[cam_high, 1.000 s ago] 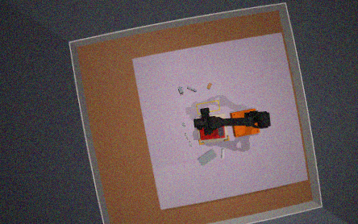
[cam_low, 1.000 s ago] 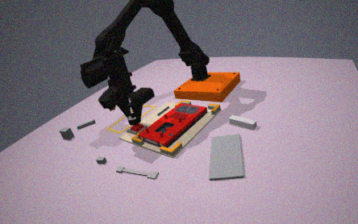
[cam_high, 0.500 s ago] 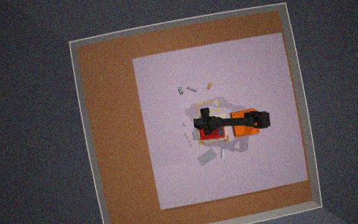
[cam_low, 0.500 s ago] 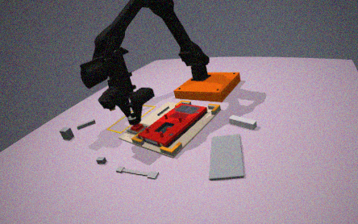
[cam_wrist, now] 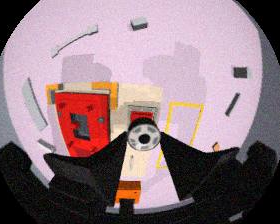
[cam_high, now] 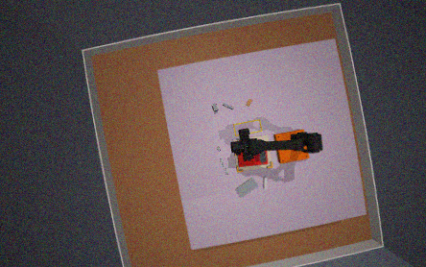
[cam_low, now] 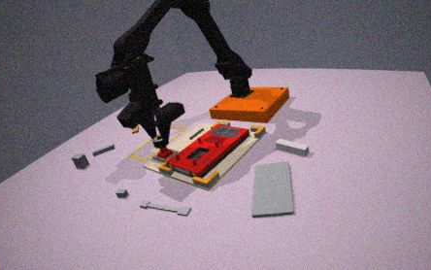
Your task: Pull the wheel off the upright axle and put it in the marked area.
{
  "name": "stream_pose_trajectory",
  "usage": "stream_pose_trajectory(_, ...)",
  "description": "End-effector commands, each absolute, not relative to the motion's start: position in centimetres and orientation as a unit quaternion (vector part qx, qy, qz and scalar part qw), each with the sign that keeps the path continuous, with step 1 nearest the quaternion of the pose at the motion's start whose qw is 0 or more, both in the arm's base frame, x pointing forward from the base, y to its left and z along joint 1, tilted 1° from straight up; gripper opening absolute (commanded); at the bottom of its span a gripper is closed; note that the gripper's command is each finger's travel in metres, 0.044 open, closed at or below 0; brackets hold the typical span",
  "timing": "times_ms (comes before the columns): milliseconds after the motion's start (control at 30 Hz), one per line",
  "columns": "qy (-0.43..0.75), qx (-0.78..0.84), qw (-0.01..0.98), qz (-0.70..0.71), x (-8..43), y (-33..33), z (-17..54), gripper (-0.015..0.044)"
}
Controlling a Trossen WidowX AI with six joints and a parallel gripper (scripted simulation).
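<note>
One black arm reaches from its orange base block [cam_low: 250, 104] down to the near corner of a cream board [cam_low: 228, 161] that carries a red plate [cam_low: 209, 148], and its pincer [cam_low: 159, 141] is clamped on the wheel [cam_wrist: 143, 137], which sits at the board's corner where the upright axle stands; the axle itself is hidden under the wheel and fingers. From the wrist view the wheel shows as a pale disc with a dark hub, pressed between the two dark fingers. Just beside that corner lies the marked area [cam_low: 157, 144], a yellow outlined rectangle on the table [cam_low: 364, 194], with nothing inside it. A pale lilac sheet covers the table, and grey shadows of the arm spread around the board. Scattered on it are a flat grey slab [cam_low: 273, 188], a small grey block [cam_low: 292, 147], a grey cube [cam_low: 80, 160], a thin grey bar [cam_low: 103, 151] and a dumbbell-shaped grey strip [cam_low: 165, 208]. From above, a brown floor [cam_high: 130, 144] with a pale grey rim [cam_high: 98, 144] surrounds the sheet, and beyond it the room is dark blue-grey.
</note>
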State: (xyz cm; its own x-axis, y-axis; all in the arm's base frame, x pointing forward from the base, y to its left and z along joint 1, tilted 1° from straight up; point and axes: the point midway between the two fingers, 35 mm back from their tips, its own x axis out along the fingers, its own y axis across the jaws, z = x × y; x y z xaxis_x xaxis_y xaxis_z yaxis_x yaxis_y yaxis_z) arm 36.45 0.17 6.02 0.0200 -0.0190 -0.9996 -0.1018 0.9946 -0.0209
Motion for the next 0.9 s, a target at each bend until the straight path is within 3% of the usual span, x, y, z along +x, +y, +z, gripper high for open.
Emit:
stream_pose_trajectory(0, 0.696, -0.044, 0.716, 0.029, 36.60, 0.21, 6.52, 0.0000)
stream_pose_trajectory(867, 0.695, -0.045, 0.717, 0.029, 36.55, 0.22, 7.38, 0.0000)
